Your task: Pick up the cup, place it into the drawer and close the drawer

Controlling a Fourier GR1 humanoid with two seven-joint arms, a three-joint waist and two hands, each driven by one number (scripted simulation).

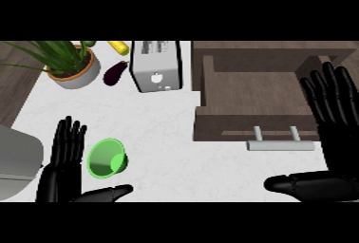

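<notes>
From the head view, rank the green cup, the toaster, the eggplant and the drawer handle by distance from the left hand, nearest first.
From the left hand:
1. Green cup, lying right beside its fingers.
2. Eggplant, up the counter next to the potted plant.
3. Toaster, a little further right.
4. Drawer handle, across on the right, on the open drawer's front.

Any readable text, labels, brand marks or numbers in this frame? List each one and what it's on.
None: no readable words, numbers or brand marks anywhere in the head view.
Toaster: small white marks on its front panel look like controls; no lettering can be made out.
Green cup, wooden drawer and its metal handle, plant pot, eggplant: plain surfaces, no labels.
</notes>
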